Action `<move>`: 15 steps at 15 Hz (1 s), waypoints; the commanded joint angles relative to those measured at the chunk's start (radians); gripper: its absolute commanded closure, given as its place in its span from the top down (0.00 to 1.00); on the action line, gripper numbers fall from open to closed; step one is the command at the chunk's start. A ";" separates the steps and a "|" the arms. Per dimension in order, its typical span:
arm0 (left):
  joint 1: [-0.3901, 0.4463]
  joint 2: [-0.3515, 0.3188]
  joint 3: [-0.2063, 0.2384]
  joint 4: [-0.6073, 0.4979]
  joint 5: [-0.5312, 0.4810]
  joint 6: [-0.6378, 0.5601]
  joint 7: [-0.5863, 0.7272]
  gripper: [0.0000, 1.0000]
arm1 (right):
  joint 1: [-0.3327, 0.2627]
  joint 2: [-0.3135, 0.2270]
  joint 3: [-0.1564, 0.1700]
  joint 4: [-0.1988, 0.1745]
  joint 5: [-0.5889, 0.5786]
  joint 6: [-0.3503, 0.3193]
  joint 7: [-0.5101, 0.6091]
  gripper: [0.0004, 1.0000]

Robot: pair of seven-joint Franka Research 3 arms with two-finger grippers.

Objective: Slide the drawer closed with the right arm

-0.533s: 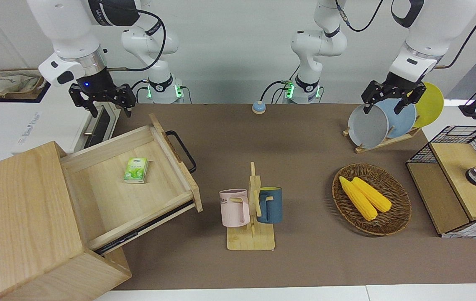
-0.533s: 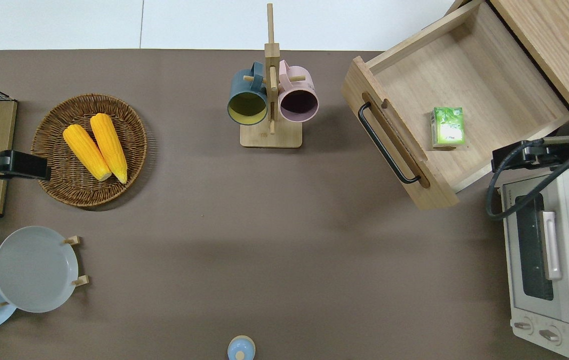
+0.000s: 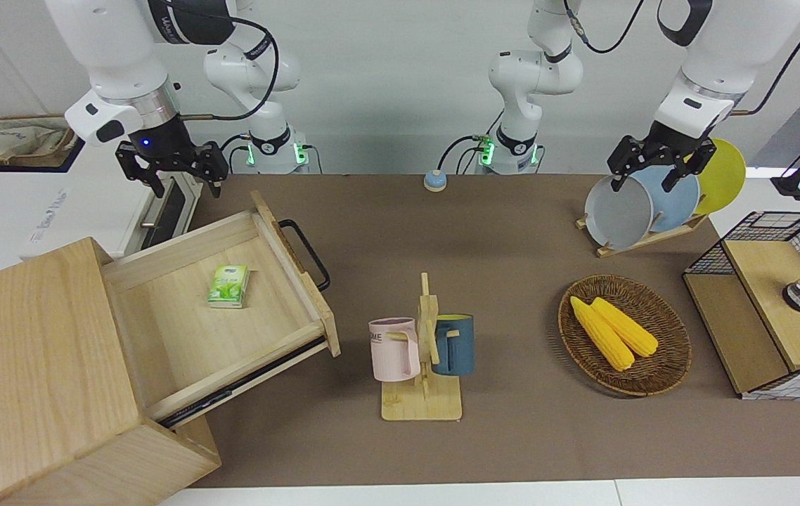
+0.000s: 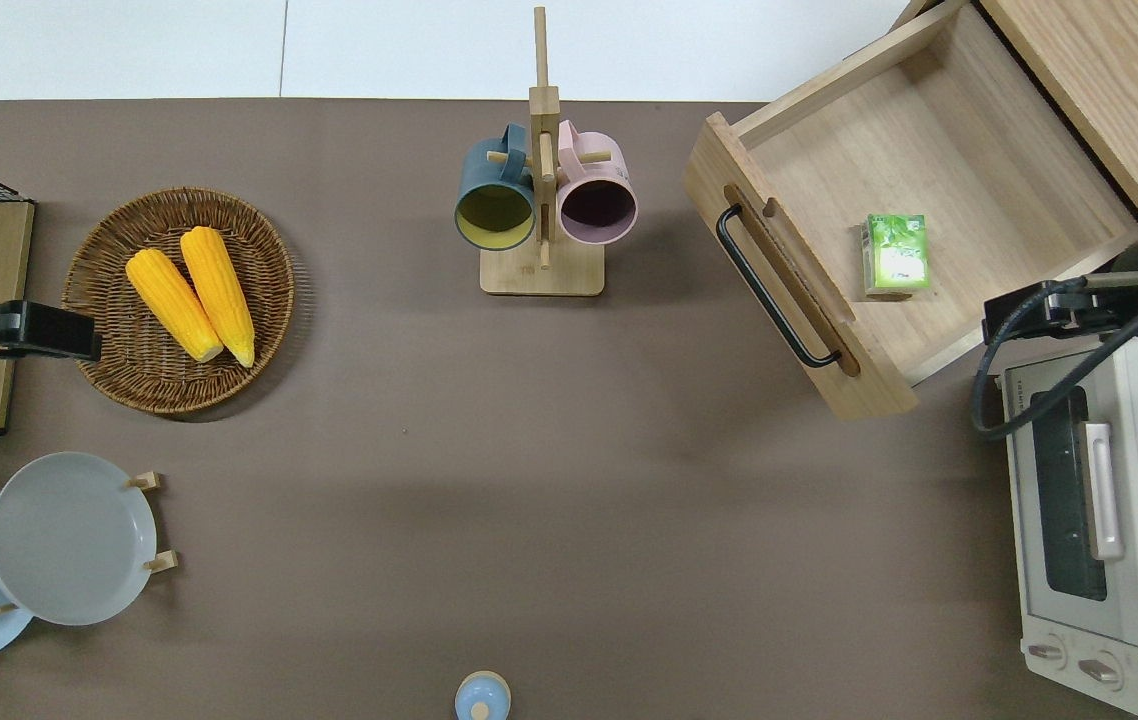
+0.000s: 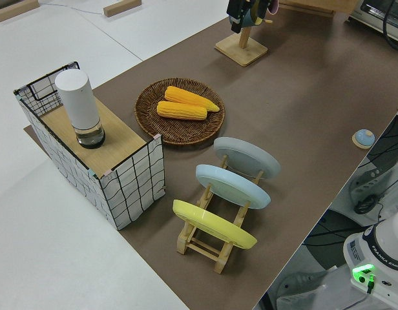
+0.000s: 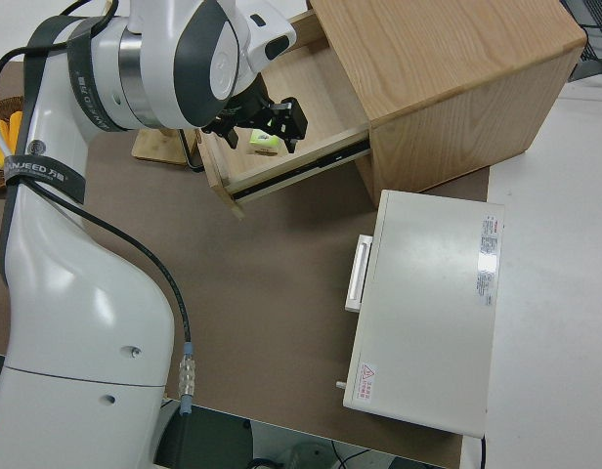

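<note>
The cabinet (image 3: pixel 34 379) sits at the right arm's end of the table. Its drawer (image 3: pixel 189 337) stands pulled well out, black handle (image 3: pixel 305 254) facing bare brown tabletop (image 3: pixel 400 232). A green packet (image 3: pixel 228 286) lies inside. The right gripper (image 3: pixel 173 184), fingers spread and empty, hangs over the drawer's near edge by the toaster oven (image 4: pixel 1099 520). The left arm is parked.

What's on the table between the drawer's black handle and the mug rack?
Nothing: bare brown table separates the drawer handle from the mug rack, clearest in the overhead view.
</note>
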 commanded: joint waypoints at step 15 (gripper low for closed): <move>-0.017 0.012 0.016 0.020 0.014 0.001 0.006 1.00 | -0.006 0.012 0.006 0.022 -0.006 -0.018 0.002 0.00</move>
